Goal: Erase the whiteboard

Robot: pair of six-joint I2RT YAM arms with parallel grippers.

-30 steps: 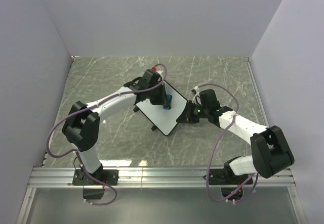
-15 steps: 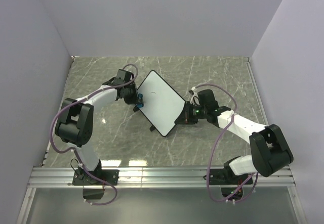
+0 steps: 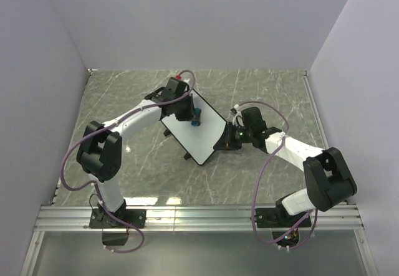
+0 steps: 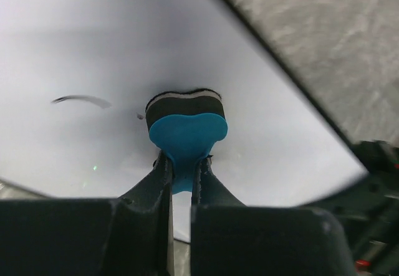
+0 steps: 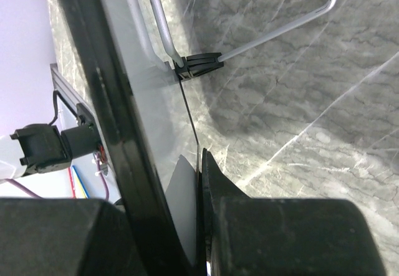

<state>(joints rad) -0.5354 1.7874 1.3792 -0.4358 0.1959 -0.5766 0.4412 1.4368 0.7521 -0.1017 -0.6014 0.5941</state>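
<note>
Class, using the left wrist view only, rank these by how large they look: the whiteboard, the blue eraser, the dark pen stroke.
1. whiteboard, fills most of the view
2. eraser, enlarged by nearness to the camera
3. pen stroke, a thin line

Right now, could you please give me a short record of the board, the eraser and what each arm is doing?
Board: whiteboard set diagonally on the marble table
Left arm: left pincer shut on the blue eraser, its pad pressed to the board
Right arm: right pincer shut on the board's right rim
Marks: one dark stroke and a tiny speck beside the eraser
Status: erasing not finished
</note>
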